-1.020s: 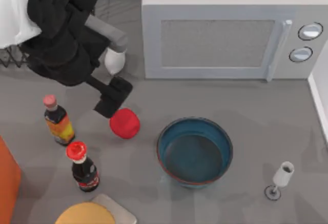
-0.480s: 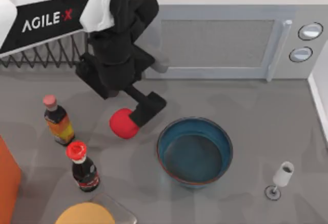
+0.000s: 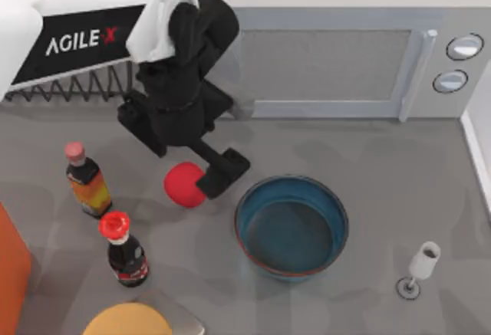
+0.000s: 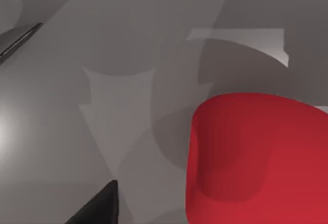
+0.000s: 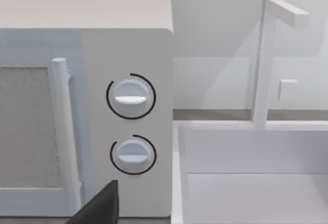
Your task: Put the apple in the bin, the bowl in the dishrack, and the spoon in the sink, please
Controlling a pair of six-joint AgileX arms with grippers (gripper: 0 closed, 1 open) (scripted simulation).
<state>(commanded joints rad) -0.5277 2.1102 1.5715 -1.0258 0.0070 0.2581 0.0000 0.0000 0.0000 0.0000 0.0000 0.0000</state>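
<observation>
The red apple (image 3: pixel 182 185) rests on the grey table, left of the teal-blue bowl (image 3: pixel 291 226). My left gripper (image 3: pixel 220 172) hangs low right beside the apple, between it and the bowl, open and holding nothing. The left wrist view has the apple (image 4: pixel 256 157) close up beside one black fingertip (image 4: pixel 101 207). Behind my left arm, at the back left, stands the black wire dishrack (image 3: pixel 77 86). In the right wrist view, the white sink (image 5: pixel 256 183) sits beside the microwave, with one fingertip (image 5: pixel 102 203) of my parked right gripper low in the picture. The spoon is hidden.
A microwave (image 3: pixel 330 63) fills the back. Two bottles (image 3: pixel 86 180) (image 3: pixel 123 249) stand left of the apple. At the left edge is an orange box (image 3: pixel 11 270), and a yellow round thing (image 3: pixel 126 321) lies at the front. A wine glass (image 3: pixel 418 268) stands right of the bowl.
My left arm has swung from the apple's upper left across to its right side, then dropped slightly closer. The apple and bowl have not moved.
</observation>
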